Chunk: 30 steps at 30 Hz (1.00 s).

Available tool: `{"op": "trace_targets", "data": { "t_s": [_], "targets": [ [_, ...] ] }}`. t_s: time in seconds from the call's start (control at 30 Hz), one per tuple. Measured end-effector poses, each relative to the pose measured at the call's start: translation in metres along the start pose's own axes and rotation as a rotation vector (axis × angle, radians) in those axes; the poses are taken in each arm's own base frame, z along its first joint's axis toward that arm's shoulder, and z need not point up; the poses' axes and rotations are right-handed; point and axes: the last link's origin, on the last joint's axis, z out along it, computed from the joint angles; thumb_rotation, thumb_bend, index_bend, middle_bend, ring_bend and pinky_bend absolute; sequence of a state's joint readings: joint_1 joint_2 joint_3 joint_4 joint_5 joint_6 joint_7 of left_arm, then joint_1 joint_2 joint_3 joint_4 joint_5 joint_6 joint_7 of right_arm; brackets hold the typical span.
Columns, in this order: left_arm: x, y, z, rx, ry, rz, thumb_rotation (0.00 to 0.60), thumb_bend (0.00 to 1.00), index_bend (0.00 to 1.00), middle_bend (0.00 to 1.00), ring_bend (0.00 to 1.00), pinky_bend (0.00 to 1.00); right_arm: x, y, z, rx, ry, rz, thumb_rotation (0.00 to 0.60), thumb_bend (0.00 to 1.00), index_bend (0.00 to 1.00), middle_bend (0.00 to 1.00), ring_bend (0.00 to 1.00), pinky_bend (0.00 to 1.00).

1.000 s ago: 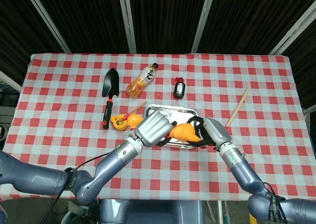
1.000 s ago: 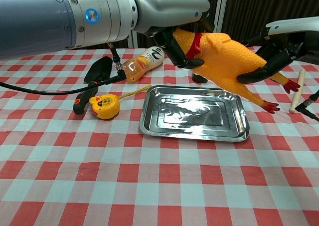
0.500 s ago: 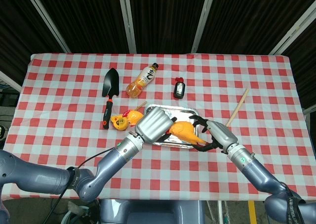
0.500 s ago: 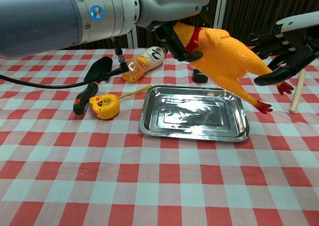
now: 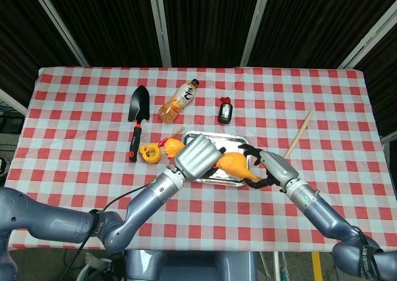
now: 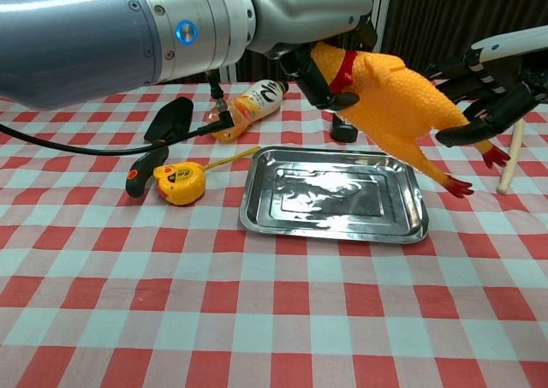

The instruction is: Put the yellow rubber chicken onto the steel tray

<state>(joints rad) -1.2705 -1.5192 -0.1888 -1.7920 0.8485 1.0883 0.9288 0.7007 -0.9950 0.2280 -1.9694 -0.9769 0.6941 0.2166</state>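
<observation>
The yellow rubber chicken (image 6: 396, 97) hangs tilted in the air over the right half of the steel tray (image 6: 254, 208), its red feet pointing down to the right. My left hand (image 6: 318, 67) grips it at the neck, by the red collar. In the head view that left hand (image 5: 197, 157) covers the tray's (image 5: 214, 138) left part, and the chicken (image 5: 236, 164) shows beside it. My right hand (image 6: 490, 84) hovers just right of the chicken's tail with fingers spread and holds nothing; the head view shows this right hand (image 5: 273, 167) too.
Left of the tray lie a yellow tape measure (image 6: 175, 182) and a black trowel (image 6: 161, 129) with an orange-banded handle. An orange drink bottle (image 6: 248, 105) and a small black object (image 6: 347, 132) lie behind the tray. A wooden stick (image 6: 513, 152) rests at the far right.
My right hand let go of the chicken's rear and stayed in place with its fingers spread. The chicken now hangs from my left hand alone and has shifted slightly right.
</observation>
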Motion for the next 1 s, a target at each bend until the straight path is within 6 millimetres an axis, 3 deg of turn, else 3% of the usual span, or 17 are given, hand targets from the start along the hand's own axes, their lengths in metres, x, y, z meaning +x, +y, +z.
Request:
{"op": "trace_targets", "data": {
  "t_s": [0.23, 0.4, 0.67, 0.83, 1.0],
  "targets": [
    [-0.004, 0.008, 0.007, -0.008, 0.004, 0.01, 0.6, 0.56, 0.6, 0.73, 0.67, 0.85, -0.001, -0.004, 0.004, 0.001, 0.003, -0.004, 0.6, 0.38, 0.16, 0.25, 0.17, 0.29],
    [-0.004, 0.011, 0.009, -0.013, 0.009, 0.005, 0.6, 0.56, 0.6, 0.73, 0.67, 0.85, -0.001, -0.004, 0.004, -0.007, 0.012, 0.015, 0.6, 0.39, 0.26, 0.28, 0.25, 0.33],
    [-0.001, 0.011, 0.005, -0.031, 0.007, -0.035, 0.6, 0.56, 0.59, 0.73, 0.67, 0.85, -0.002, -0.005, 0.007, 0.003, 0.034, 0.049, 0.6, 0.58, 0.45, 0.43, 0.4, 0.42],
    [0.001, 0.01, 0.003, -0.033, 0.011, -0.062, 0.6, 0.56, 0.6, 0.73, 0.67, 0.85, -0.003, -0.004, 0.008, 0.008, 0.048, 0.054, 0.6, 0.77, 0.66, 0.61, 0.62, 0.55],
    [0.002, 0.01, 0.0, -0.043, 0.014, -0.075, 0.6, 0.56, 0.59, 0.73, 0.67, 0.85, -0.002, -0.003, 0.008, 0.008, 0.078, 0.051, 0.6, 0.86, 0.83, 0.74, 0.76, 0.63]
  ]
}}
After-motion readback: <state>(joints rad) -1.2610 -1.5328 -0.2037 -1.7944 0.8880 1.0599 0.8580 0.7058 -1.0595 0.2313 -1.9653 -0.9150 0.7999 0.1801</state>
